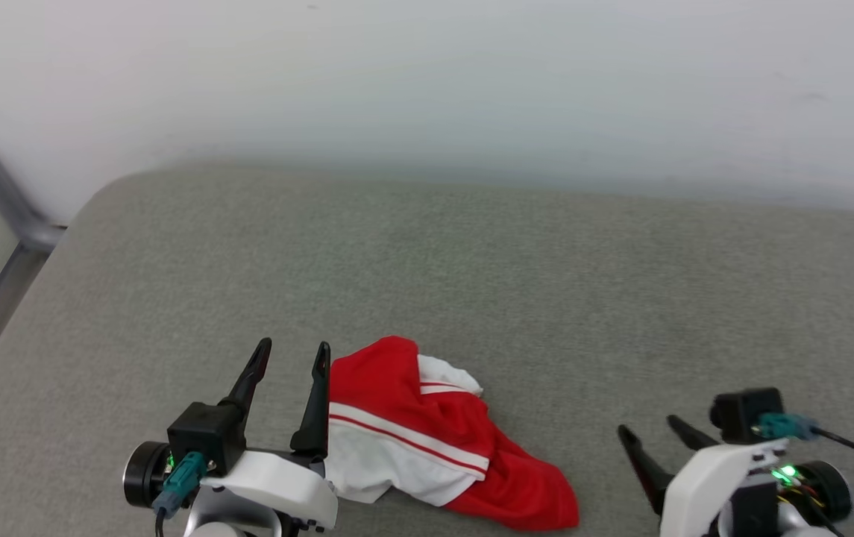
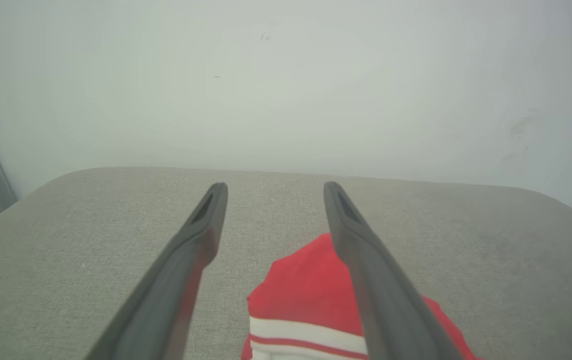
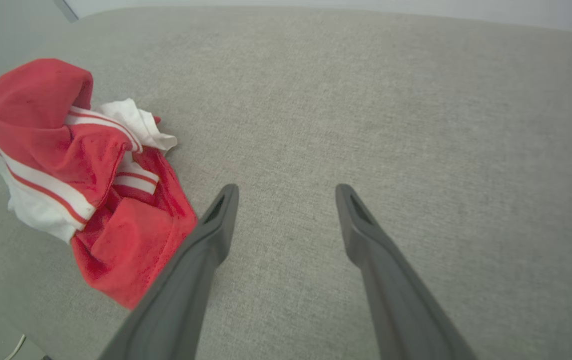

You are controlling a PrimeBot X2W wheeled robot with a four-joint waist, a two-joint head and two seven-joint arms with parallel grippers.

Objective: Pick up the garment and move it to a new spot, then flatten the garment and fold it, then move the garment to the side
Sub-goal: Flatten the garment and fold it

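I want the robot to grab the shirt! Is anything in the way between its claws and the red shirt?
Nothing visible is in the way. The crumpled garment lies on the grey cushion, close beside the open left gripper. Just cushion lies between it and the open right gripper.

The left end effector (image 1: 294, 345) is hiding the left edge of the garment (image 1: 397, 395) in the head view. The left wrist view's bottom edge is cutting the garment off.

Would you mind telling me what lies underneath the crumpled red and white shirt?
The garment lies bunched directly on the grey fabric surface, which shows around it on every visible side. The patch beneath its folds is covered, so anything lying there cannot be seen.
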